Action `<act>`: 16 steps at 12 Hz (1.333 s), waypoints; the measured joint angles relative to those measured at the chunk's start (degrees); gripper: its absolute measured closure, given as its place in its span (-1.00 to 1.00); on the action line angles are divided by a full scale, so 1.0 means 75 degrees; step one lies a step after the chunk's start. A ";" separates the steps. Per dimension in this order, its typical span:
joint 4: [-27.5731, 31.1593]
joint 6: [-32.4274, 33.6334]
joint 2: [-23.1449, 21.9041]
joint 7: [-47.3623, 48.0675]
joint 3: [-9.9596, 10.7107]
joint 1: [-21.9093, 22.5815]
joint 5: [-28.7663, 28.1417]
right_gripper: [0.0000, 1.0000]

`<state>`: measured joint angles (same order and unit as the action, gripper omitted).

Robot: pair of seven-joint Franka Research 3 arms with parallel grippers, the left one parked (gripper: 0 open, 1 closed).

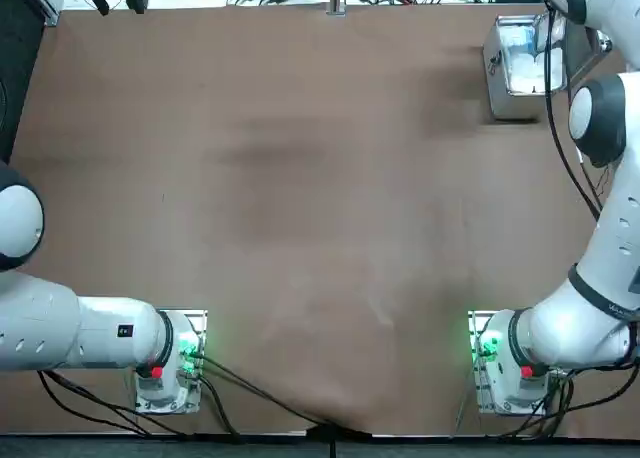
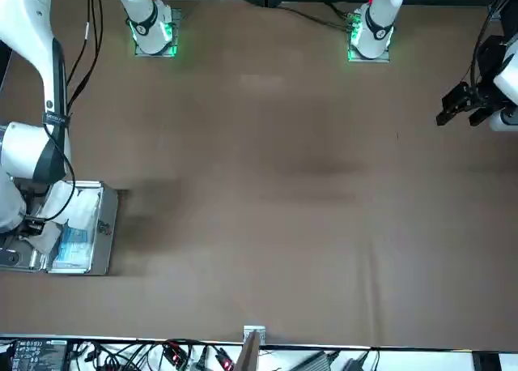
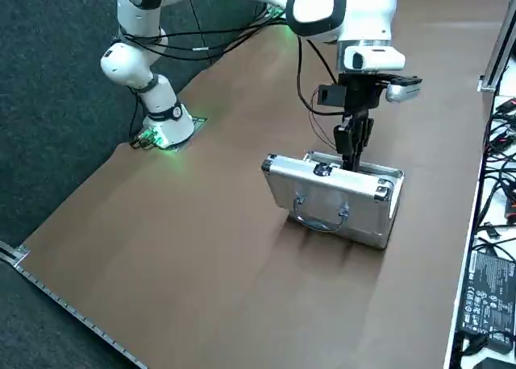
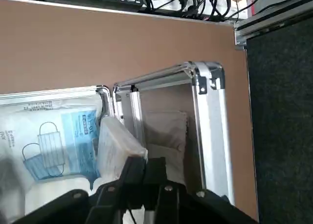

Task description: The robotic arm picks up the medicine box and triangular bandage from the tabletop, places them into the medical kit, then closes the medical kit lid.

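Nearest the lens in the right wrist view is the right gripper (image 4: pixel 146 166), dark and over the open medical kit (image 4: pixel 58 93), by the join between its body and the medical kit lid (image 4: pixel 213 131). It is shut, but I cannot tell whether it has hold of anything.

The robotic arm (image 1: pixel 600 248) rises from its base at the desk's near edge, reaches along the right side to the far right corner area, and bends at the wrist so that the gripper points down into the kit. Its black cables (image 3: pixel 301 75) hang in loops beside the wrist.

I count one kit, one lid and one bar handle (image 3: pixel 320 224). The kit stands on the desk (image 1: pixel 270 178), near its far right corner. The lid is raised and tilted outward, towards the desk's right edge, with the handle on its outer face.

Inside the kit body is one clear packet with a blue panel (image 4: pixel 80 136), printed with two masks. A single frosted white item (image 4: pixel 117 145) lies against it, just beside the gripper, at the kit's hinge side. I cannot tell whether that is the medicine box or the triangular bandage; neither can be made out for certain.
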<state>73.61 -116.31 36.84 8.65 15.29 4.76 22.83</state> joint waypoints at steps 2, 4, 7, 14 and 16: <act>0.0001 -0.0007 0.0095 0.0000 -0.0004 0.0000 0.0000 0.97; 0.0001 -0.0176 0.0219 0.0001 -0.0012 0.0008 0.0000 0.97; -0.0002 -0.0578 0.0349 0.0009 -0.0024 0.0018 0.0000 0.97; -0.0050 -0.0830 0.0367 0.0538 -0.0107 0.0239 -0.0049 0.71; -0.0050 -0.0813 0.0368 0.0570 -0.0116 0.0358 -0.0076 0.27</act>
<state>73.23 -122.40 39.59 12.93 14.42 7.45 22.26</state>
